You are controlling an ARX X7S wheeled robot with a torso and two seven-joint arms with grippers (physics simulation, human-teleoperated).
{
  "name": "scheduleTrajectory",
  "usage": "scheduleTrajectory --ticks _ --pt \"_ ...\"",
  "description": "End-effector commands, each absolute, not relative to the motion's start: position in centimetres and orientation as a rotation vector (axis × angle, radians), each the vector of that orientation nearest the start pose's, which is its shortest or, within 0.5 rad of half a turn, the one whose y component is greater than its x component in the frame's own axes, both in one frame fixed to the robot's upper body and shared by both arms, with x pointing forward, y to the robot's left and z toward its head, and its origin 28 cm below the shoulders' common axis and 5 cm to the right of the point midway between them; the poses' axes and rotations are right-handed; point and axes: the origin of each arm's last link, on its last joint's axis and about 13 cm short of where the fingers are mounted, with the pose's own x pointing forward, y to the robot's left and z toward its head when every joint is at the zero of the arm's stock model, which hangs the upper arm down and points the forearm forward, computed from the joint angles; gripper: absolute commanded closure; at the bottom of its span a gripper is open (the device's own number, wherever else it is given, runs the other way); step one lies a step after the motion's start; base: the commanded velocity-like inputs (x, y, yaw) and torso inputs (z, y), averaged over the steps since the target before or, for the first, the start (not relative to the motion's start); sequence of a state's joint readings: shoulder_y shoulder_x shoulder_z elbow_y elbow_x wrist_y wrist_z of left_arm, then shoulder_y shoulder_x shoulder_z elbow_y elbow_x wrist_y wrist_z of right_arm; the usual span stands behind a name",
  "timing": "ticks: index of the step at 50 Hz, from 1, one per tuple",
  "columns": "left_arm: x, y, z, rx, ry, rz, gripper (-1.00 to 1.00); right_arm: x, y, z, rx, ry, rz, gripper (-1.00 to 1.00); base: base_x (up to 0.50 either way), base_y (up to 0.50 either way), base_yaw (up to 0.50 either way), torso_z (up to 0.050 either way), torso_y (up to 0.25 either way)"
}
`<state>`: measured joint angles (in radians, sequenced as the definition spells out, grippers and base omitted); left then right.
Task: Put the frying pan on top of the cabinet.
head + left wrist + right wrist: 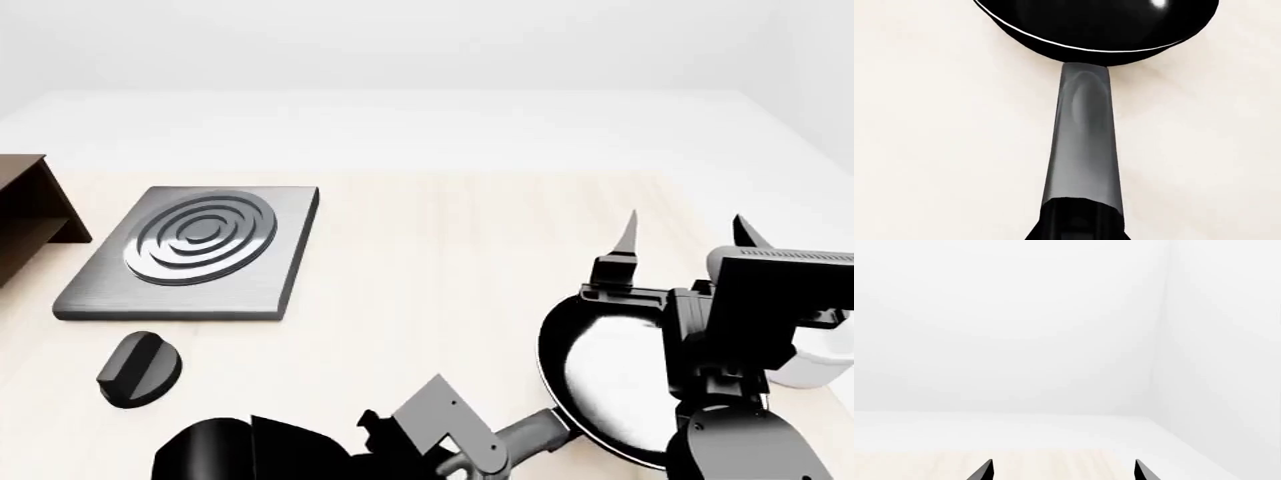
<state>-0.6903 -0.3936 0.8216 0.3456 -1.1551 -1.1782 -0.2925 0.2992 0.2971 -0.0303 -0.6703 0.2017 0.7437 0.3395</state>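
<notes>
The frying pan (594,375) is black with a glossy pale inside and lies low at the near right of the table, partly hidden behind my right arm. Its grey handle (534,433) points toward my left gripper (461,455), which is shut on the handle's end. In the left wrist view the handle (1084,135) runs from the gripper (1081,227) to the pan bowl (1101,25). My right gripper (685,235) is open and empty, pointing up above the pan's far rim; its fingertips (984,471) frame bare table. The dark brown cabinet (27,215) shows only partly at the far left edge.
A grey square hob (194,250) with concentric rings lies at the left, between the pan and the cabinet. A small black round knob (140,368) lies in front of it. The pale wooden table (441,260) ends at a white floor behind.
</notes>
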Motion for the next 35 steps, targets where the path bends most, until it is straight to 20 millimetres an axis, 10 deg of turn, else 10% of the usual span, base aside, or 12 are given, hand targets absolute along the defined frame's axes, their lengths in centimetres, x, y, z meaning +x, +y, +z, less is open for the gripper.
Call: scheduleTrajectory --ticks 1,19,35 --pt "23.3 17.3 15.0 0.236 0.532 -0.772 1.0 22.8 -13.2 16.8 -0.128 -0.227 -0.214 -1.0 0.0 0.0 0.0 0.0 0.0" --pt "26.3 23.6 18.1 0.105 0.441 -0.462 1.0 22.8 -13.3 16.8 -0.125 -0.227 -0.218 -1.0 0.0 0.0 0.0 0.0 0.001" --pt "33.6 26.7 27.5 -0.024 0.274 -0.064 1.0 22.9 -13.2 16.7 -0.125 -0.22 -0.214 -1.0 0.0 0.0 0.0 0.0 0.003"
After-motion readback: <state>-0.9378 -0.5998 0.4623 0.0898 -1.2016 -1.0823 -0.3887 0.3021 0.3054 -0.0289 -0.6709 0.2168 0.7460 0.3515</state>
